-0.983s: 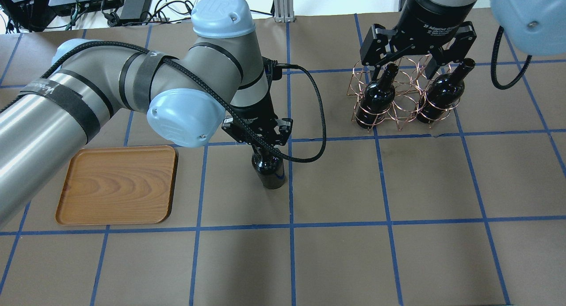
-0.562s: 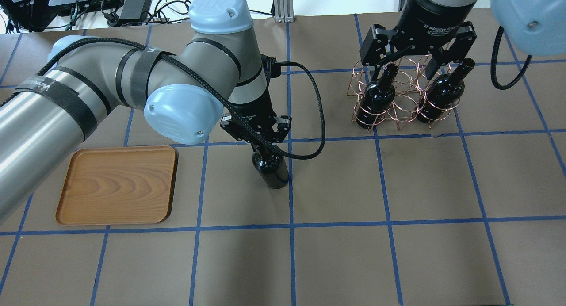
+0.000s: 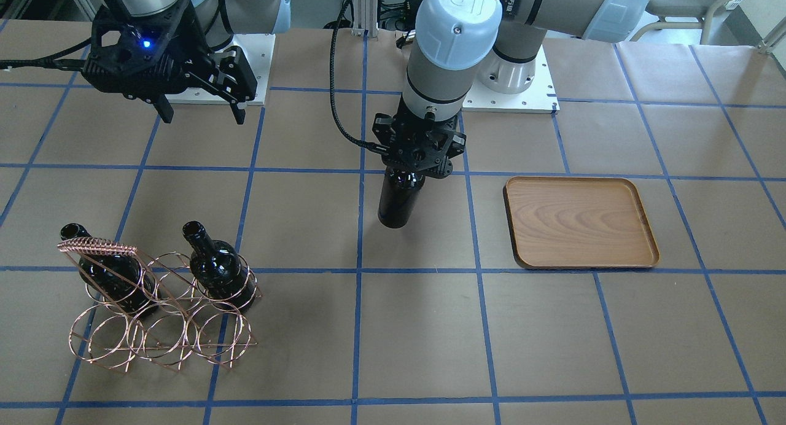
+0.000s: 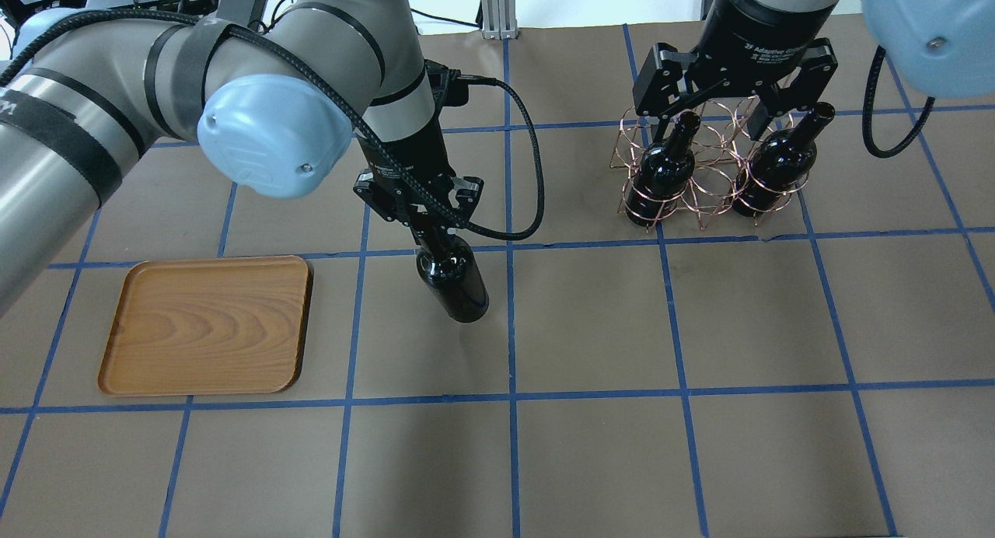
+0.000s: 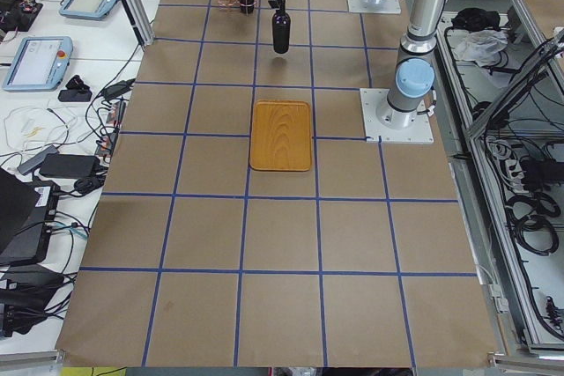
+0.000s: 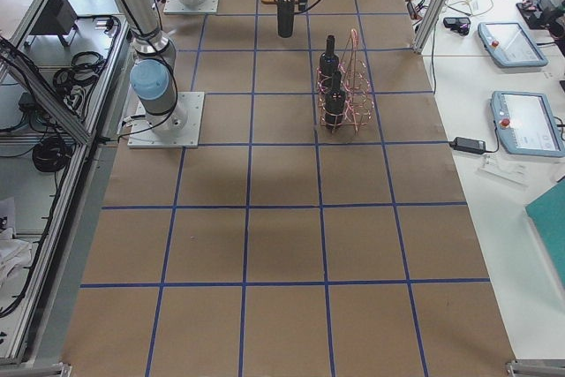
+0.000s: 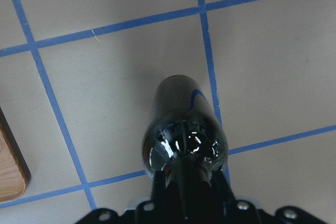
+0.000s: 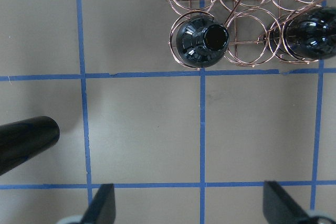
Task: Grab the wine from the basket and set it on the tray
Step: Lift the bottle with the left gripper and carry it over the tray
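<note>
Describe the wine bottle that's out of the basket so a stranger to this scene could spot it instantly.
On the blue-gridded table, a wooden tray lies toward one side and a copper wire basket toward the other. Between them, the left tool grips a glossy black bottle by its neck. The two matching bottles stand in the basket's rings; this one doesn't.

text | "2F Adaptive Gripper" | on right gripper [image 4: 711,110] body

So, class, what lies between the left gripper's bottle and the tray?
Overhead, only bare brown paper and one blue tape line separate the wine from the tray.
</note>
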Action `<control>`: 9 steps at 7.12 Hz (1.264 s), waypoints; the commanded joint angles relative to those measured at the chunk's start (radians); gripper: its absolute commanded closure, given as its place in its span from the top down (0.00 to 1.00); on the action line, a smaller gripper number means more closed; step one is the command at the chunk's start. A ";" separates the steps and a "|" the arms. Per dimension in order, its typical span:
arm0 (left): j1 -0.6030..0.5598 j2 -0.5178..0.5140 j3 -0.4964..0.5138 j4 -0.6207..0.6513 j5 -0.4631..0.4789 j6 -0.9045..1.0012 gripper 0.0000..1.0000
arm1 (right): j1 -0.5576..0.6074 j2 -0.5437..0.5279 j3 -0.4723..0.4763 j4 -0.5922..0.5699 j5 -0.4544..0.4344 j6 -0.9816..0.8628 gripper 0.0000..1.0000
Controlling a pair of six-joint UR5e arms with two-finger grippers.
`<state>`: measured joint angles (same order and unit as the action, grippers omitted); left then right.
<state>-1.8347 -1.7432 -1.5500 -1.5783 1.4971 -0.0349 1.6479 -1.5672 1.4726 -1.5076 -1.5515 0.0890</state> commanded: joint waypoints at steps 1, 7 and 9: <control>0.111 0.023 0.011 -0.035 0.067 0.119 0.00 | 0.001 0.000 0.000 0.003 0.001 0.000 1.00; 0.505 0.135 -0.111 -0.031 0.198 0.576 0.00 | 0.001 0.000 0.000 0.003 -0.001 0.000 1.00; 0.632 0.152 -0.183 0.016 0.196 0.696 0.00 | 0.001 0.000 0.000 0.003 0.001 0.000 1.00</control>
<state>-1.2730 -1.6011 -1.6919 -1.5863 1.6946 0.5966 1.6490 -1.5677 1.4726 -1.5048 -1.5521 0.0890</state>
